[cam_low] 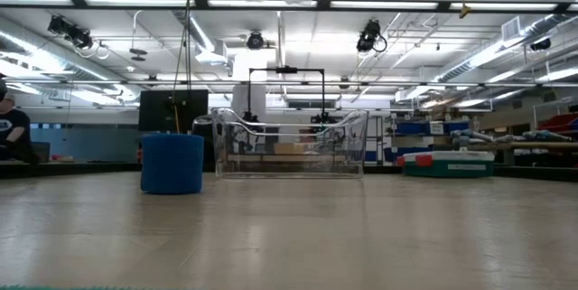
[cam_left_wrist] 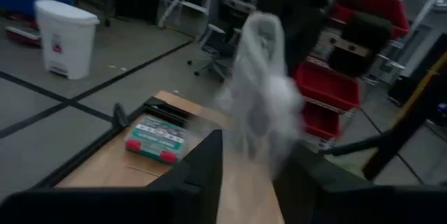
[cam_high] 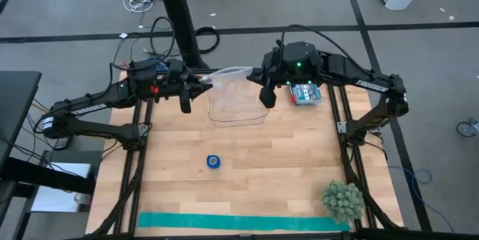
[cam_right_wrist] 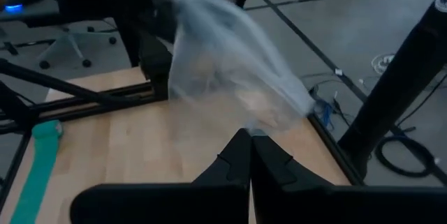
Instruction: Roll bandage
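The bandage is a small royal-blue roll (cam_high: pixel 214 161) standing on end on the wooden table, near its middle; it also shows in the low view (cam_low: pixel 172 163). No gripper touches it. A clear plastic bag (cam_high: pixel 236 99) is held at the table's far side, high above the table. My right gripper (cam_right_wrist: pixel 249 151) is shut on the bag's right side (cam_high: pixel 267 94). My left gripper (cam_left_wrist: pixel 255 172) is open at the bag's left side (cam_high: pixel 185 98), with the bag (cam_left_wrist: pixel 262 77) showing between and beyond its fingers. My right gripper pinches the clear bag's upper edge (cam_right_wrist: pixel 255 130) between its two shut fingers, only at their free ends as far as shows. The bag spreads out beyond the fingertips toward the left arm. My left gripper's fingers stand on either side of the bag's edge; I cannot tell whether they touch it.
A teal-green strip (cam_high: pixel 243 223) lies flat along the table's near edge. A spiky green ball (cam_high: pixel 343 201) sits at the near right corner. A green and red box (cam_high: pixel 305 93) lies at the far right. A person (cam_low: pixel 9 132) sits far off in the room.
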Action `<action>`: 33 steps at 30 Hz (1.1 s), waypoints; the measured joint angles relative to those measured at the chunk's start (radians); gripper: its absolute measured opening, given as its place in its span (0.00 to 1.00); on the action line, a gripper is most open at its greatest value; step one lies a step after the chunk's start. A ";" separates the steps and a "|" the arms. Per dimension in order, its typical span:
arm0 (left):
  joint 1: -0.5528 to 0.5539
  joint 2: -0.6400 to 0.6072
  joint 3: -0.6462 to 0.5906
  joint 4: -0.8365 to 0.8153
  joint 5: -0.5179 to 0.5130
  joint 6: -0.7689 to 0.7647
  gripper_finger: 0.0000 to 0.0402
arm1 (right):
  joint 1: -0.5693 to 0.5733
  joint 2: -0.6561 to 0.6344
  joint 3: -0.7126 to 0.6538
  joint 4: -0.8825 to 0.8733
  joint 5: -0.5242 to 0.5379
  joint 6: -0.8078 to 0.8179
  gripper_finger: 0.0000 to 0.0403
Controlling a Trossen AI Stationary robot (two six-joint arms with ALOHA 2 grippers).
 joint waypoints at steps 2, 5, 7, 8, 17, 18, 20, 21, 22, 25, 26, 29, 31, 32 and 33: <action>0.000 0.000 0.000 0.004 -0.024 0.000 0.22 | 0.002 0.002 0.000 0.000 0.000 0.022 0.00; 0.000 0.000 0.000 0.017 -0.033 -0.004 0.05 | 0.004 0.004 0.000 -0.033 -0.002 0.049 0.00; 0.000 0.000 0.000 0.016 -0.037 -0.020 0.02 | 0.005 0.005 0.000 -0.055 -0.008 0.074 0.01; 0.000 0.000 0.000 0.012 -0.037 -0.023 0.02 | 0.005 0.005 0.000 -0.067 -0.009 0.085 0.02; 0.000 -0.012 0.000 -0.062 -0.007 -0.024 0.01 | 0.004 -0.010 0.000 -0.138 -0.081 0.158 0.22; 0.000 -0.014 0.000 -0.073 0.012 -0.024 0.01 | 0.004 -0.016 0.000 -0.138 -0.091 0.157 0.24; 0.000 -0.024 0.000 -0.124 0.049 -0.024 0.01 | 0.002 -0.023 0.000 -0.133 -0.115 0.148 0.28; 0.000 -0.026 0.000 -0.150 0.063 -0.024 0.01 | 0.002 -0.023 0.000 -0.123 -0.135 0.142 0.29; -0.001 -0.027 0.000 -0.163 0.082 -0.024 0.00 | 0.002 -0.022 0.000 -0.118 -0.160 0.134 0.29; -0.002 -0.037 0.000 -0.229 0.129 -0.027 0.00 | 0.002 0.001 0.000 -0.092 -0.237 0.125 0.30; -0.002 -0.040 0.000 -0.250 0.139 -0.027 0.00 | 0.002 0.015 0.000 -0.089 -0.262 0.127 0.30; -0.012 -0.040 0.027 -0.339 0.155 -0.019 0.00 | 0.020 0.059 0.000 -0.075 -0.295 0.110 0.30; -0.023 -0.033 0.056 -0.400 0.155 0.005 0.00 | 0.035 0.080 0.000 -0.054 -0.290 0.078 0.30; -0.029 -0.027 0.073 -0.416 0.155 0.014 0.00 | 0.040 0.089 0.000 -0.037 -0.289 0.069 0.31; -0.033 -0.023 0.087 -0.433 0.155 0.022 0.00 | 0.044 0.099 0.000 -0.019 -0.290 0.061 0.31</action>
